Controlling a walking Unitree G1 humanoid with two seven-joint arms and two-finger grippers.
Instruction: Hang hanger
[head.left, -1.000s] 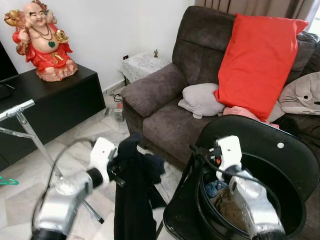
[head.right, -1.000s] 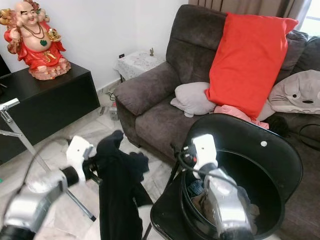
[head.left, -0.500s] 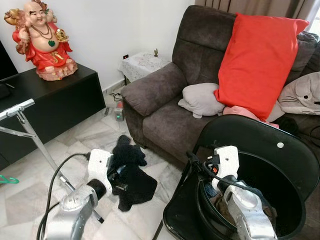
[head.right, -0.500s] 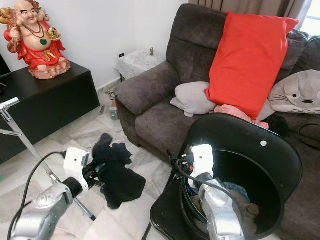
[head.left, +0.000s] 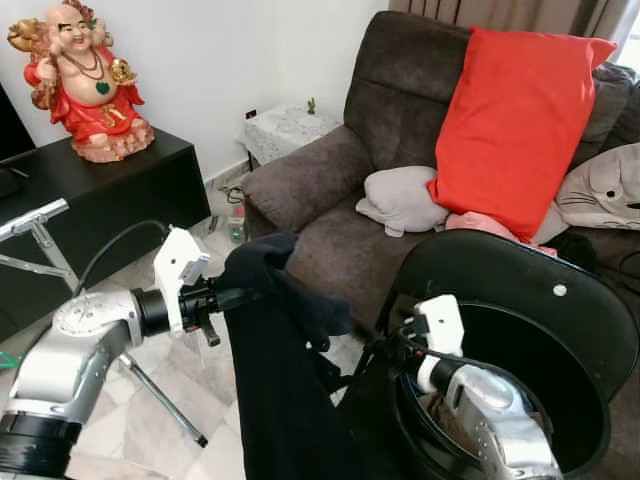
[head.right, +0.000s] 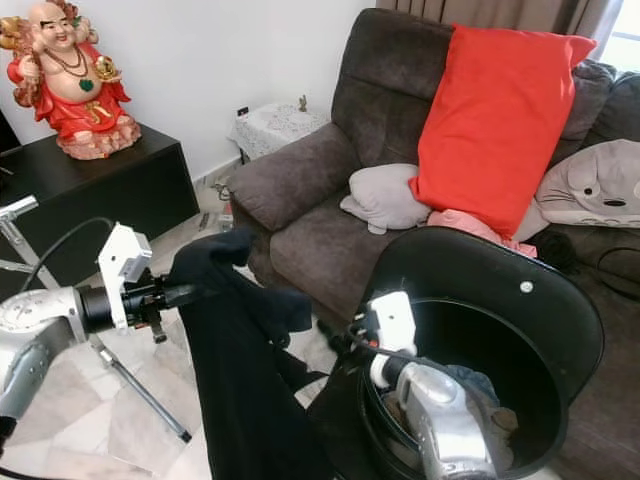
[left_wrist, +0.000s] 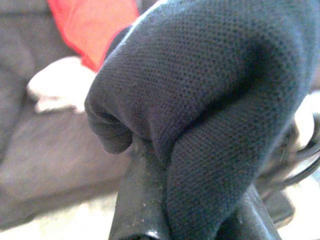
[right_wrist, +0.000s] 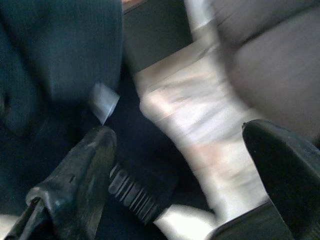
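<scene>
Left eye view: your left gripper (head.left: 232, 296) jaws clamp the dark garment (head.left: 280, 390), lifted off the floor to hang free | right gripper (right_wrist: 180, 175) jaws wide beside it, by laundry basket (head.left: 560, 330) | green hanger partly visible at the left edge.

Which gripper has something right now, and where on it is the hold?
The left gripper is shut on the dark garment, pinching a bunched upper fold, and the rest hangs down. The right gripper is open, holding nothing.
</scene>
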